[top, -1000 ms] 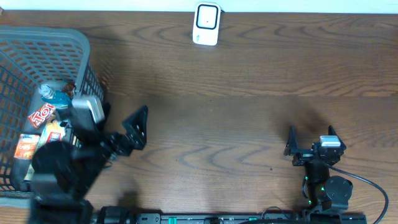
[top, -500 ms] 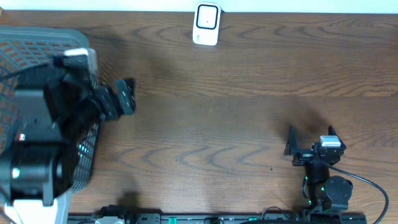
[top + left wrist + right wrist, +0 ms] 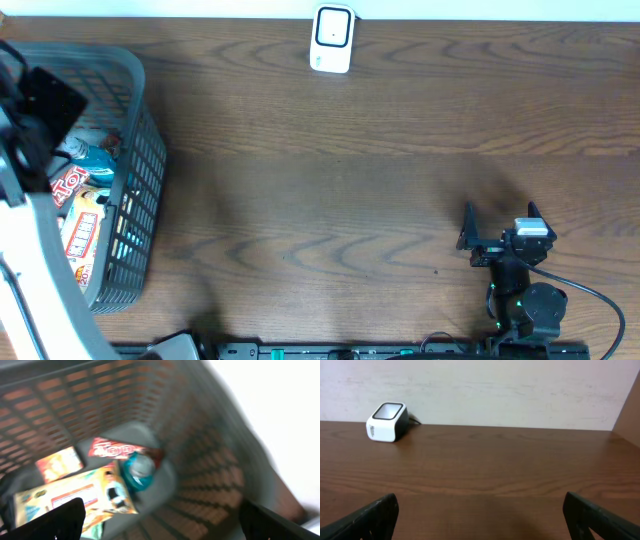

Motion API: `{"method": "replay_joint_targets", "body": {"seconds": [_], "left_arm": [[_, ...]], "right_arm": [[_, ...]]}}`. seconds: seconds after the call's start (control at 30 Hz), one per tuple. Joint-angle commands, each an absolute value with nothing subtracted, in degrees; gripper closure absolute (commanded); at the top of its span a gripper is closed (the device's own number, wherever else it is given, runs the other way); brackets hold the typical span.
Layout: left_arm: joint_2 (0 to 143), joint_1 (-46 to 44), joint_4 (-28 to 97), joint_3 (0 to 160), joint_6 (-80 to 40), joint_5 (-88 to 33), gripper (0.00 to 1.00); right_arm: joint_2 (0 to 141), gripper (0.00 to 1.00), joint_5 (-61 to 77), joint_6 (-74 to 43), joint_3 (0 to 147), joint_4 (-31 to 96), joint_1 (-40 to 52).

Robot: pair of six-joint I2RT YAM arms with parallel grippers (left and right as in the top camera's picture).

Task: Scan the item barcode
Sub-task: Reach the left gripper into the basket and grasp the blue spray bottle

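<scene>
At the 9 o'clock edge of the table (image 3: pixel 380 200), inside the grey basket (image 3: pixel 140 150): all candidate items lay here, none lifted yet.

The left gripper (image 3: pixel 161 512) hung over the basket mouth, camera looking down. Its fingers (image 3: pixel 55 520) were spread wide with nothing between them. The right gripper (image 3: pixel 498 232) hung near 5 o'clock above the table, well apart from the basket, its fingers likewise spread and empty. The left arm was plainly the nearer one, so the pick looked to be its job.

Key relation, left wrist view: the items lay below the fingers, offset from the middle of the gap toward 10–11 o'clock.
- Teal bottle (image 3: pixel 137 471): nearest the centre line.
- Red packet (image 3: pixel 117 450): just beside or touching the bottle on its 11 o'clock side, long axis roughly 9-to-3.
- Yellow packet (image 3: pixel 75 497): flat, at 8 o'clock of the bottle, long axis about 8-to-2, its lower corner hidden by the left finger.
- Small orange packet (image 3: pixel 59 464): further out, toward 9 o'clock.

The view was motion-blurred. The bottle's axis could not be told, and no barcode was readable on anything.

The scanner (image 3: pixel 332 38), white with a dark window, stood at 12 o'clock on the table, well apart from the basket.

Judgement: the gripper needed to shift toward 10 o'clock before descending.
</scene>
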State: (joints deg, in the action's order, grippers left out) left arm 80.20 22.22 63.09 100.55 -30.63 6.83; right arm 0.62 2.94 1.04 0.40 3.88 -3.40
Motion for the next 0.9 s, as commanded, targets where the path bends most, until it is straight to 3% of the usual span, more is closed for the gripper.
{"method": "replay_joint_targets", "body": {"seconds": [0.0,0.57,0.87], "left_arm": [[86.0,25.2,64.1,101.0,-34.0,8.2,0.02],[105.4,25.7,64.2,98.7,-38.1,7.9,0.02],[112.0,25.5,64.3,98.0,-39.7,1.7,0.02]], "right_arm": [[0.3,0.01,2.7,0.4,0.3,4.1,-2.9],[0.3,0.01,2.7,0.4,0.3,4.1,-2.9],[0.3,0.01,2.7,0.4,0.3,4.1,-2.9]]}}
